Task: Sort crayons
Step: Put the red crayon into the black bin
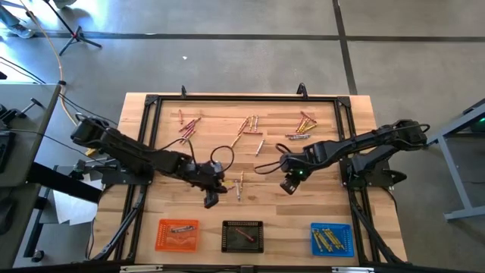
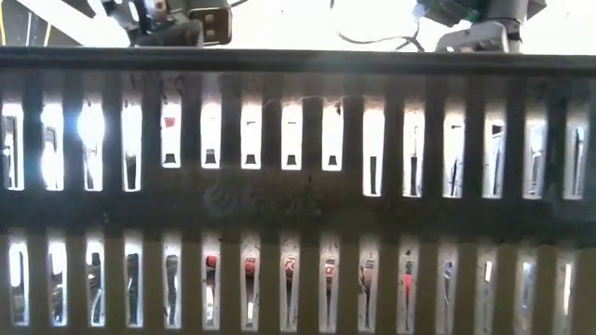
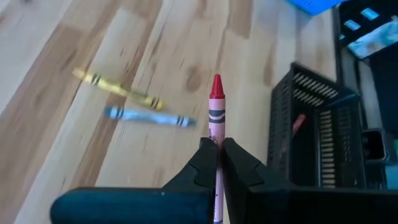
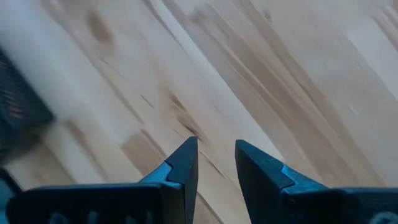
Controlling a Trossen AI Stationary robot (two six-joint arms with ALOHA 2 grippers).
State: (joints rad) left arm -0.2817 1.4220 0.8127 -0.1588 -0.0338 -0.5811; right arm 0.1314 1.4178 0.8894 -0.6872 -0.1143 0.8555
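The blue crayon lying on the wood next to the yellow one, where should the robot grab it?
Probably at its middle, coming straight down from above. The blue crayon lies flat on the table, so only its long sides are free. The gripper fingers should close across its thin width, keeping clear of the yellow crayon close beside it.

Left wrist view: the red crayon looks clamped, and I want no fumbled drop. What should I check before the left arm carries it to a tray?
1. Grip: left gripper jaws closed on the thin red paper-wrapped crayon: ok.
2. Crayon alignment: straight between the jaws, tip forward: ok.
3. Target: black slatted square tray already holds a red crayon: ok.
4. Loose yellow crayon and blue crayon lie apart from the gripper: ok.
5. Right gripper open, empty, over bare wooden table: ok.
6. Height above the tray wall: cannot tell.
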